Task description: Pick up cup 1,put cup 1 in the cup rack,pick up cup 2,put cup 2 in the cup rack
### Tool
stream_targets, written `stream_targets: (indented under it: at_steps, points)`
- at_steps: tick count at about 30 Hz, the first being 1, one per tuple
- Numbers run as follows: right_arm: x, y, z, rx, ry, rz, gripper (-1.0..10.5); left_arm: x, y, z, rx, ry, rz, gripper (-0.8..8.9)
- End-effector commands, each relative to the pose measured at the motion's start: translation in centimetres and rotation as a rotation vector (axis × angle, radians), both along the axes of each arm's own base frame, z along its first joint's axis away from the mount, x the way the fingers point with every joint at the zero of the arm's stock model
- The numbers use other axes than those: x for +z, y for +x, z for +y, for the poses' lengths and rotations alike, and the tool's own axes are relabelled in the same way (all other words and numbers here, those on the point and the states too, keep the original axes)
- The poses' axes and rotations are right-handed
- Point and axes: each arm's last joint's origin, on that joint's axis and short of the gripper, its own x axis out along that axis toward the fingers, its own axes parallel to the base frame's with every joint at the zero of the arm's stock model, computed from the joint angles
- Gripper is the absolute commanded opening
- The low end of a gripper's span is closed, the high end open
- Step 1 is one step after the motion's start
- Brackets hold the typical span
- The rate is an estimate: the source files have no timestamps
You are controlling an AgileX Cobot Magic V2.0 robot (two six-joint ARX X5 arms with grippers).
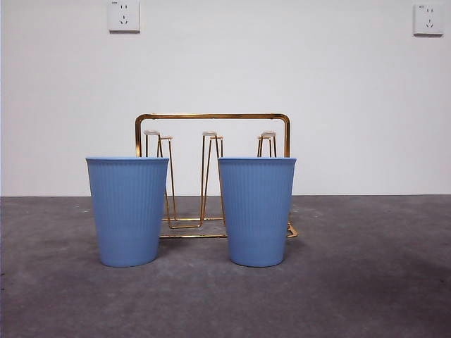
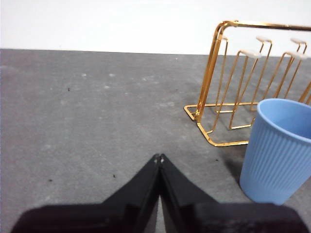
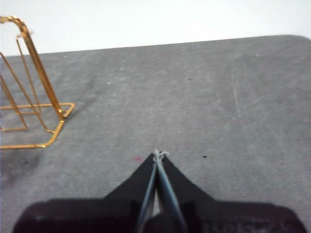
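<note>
Two blue ribbed cups upright on grey table: left cup [image 1: 127,210], right cup [image 1: 256,210], apart, both in front of rack [image 1: 211,116]. Gold wire rack stands behind, between them; pegs bare. Left gripper [image 2: 159,157] clenched, holding nothing, above bare table, near one cup. Right gripper [image 3: 159,154] clenched, holding nothing, over bare table beside rack corner. Two wall sockets [image 1: 124,15] above.

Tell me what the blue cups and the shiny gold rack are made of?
The two blue cups look like plastic: matte, one even colour, with fine ribs running down the sides and a thin rim. The rack looks like thin metal wire with a glossy gold finish, since it glints. Its pegs carry pale caps, perhaps rubber or plastic.
</note>
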Motion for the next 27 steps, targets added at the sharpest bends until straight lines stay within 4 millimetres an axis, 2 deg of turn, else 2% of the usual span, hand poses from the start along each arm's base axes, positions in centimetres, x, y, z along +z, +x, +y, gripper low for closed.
stream_targets:
  at_steps: [1,6,12,19,27]
  points:
    - [-0.1,0.1,0.0,-0.008,0.064,-0.007,0.0,-0.2,0.0,0.0,0.008,-0.062,0.012,-0.02]
    - [0.7,-0.1,0.1,0.01,0.16,-0.023,-0.1,0.7,-0.1,-0.1,-0.033,-0.153,0.01,-0.06]
    - [3.4,-0.5,0.2,0.035,0.239,-0.071,-0.1,3.5,-0.8,-0.3,-0.053,-0.191,0.018,-0.06]
    - [7.7,-1.1,0.5,0.138,0.259,0.015,-0.1,8.0,-1.9,-0.6,-0.148,-0.201,0.021,-0.06]
    - [13.8,-1.5,1.0,0.351,0.146,0.177,-0.1,12.1,-2.6,-1.0,-0.3,-0.216,0.129,-0.06]
